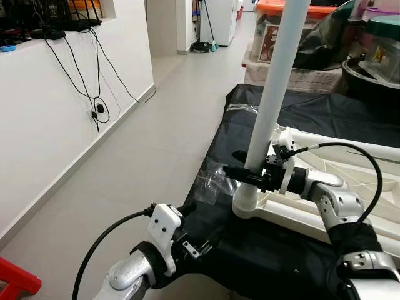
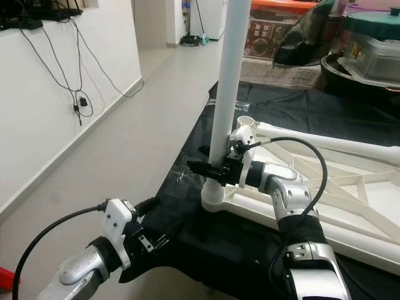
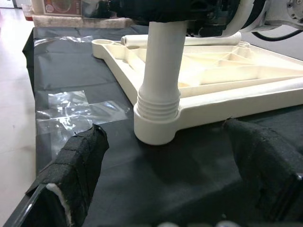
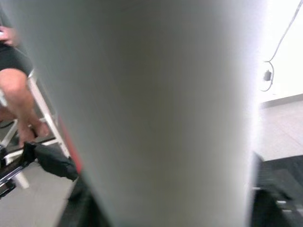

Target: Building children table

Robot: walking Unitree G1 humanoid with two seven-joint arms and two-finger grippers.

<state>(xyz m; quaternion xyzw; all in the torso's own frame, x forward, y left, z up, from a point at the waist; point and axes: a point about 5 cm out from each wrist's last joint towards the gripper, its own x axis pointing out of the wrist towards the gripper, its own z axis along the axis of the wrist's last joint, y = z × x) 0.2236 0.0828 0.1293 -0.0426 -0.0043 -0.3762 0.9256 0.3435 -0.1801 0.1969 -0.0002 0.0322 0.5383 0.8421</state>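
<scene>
Right now my right gripper [image 1: 245, 167] clamps the upright white table leg [image 1: 273, 87] above the tabletop's corner socket [image 1: 245, 207]; my left gripper [image 3: 165, 156] hangs open nearby.

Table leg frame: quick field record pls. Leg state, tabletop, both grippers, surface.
leg: white table leg upright, its base seated in a corner socket of the tabletop
tabletop: cream tabletop lying underside up, ribs showing
right gripper: right gripper shut on the leg just above the socket
left gripper: left gripper open, low in front of the socket, apart from it
surface: black sheet under the tabletop, clear tape patch on it
other: spare leg lying on the tabletop's far edge
</scene>
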